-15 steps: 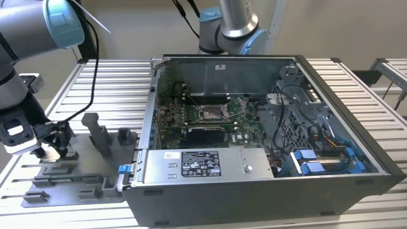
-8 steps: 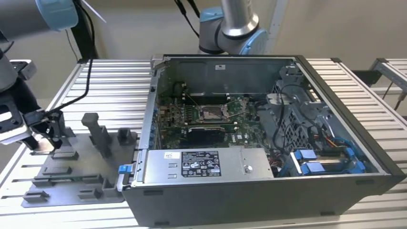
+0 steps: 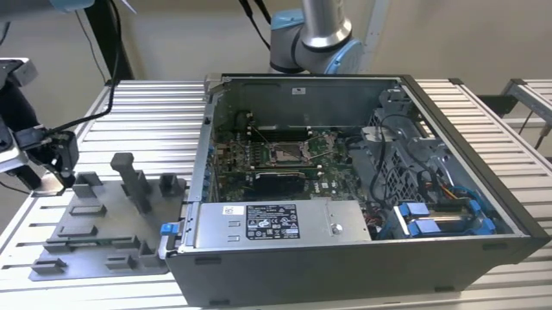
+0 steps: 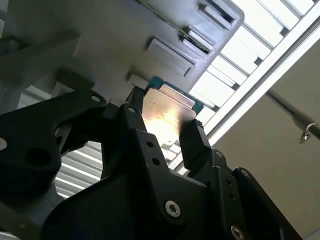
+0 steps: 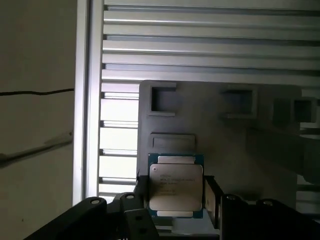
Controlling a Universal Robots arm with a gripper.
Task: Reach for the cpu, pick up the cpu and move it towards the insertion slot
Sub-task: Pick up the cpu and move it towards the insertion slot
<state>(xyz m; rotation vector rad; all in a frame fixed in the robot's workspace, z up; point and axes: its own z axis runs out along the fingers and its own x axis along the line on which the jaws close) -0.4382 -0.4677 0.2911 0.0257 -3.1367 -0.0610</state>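
The gripper (image 3: 59, 174) is clenched on the cpu (image 5: 176, 182), which lies flat between its fingers (image 4: 196, 145) in both wrist views, so the reach and the pick-up look done. In the exterior view it hangs near the desk (image 3: 147, 110) edge on the exterior view's left, just above the grey fixture plate (image 3: 95, 226). The insertion slot (image 3: 287, 153) lies well apart, inside the open computer case (image 3: 345, 258), so the carry towards it appears barely begun.
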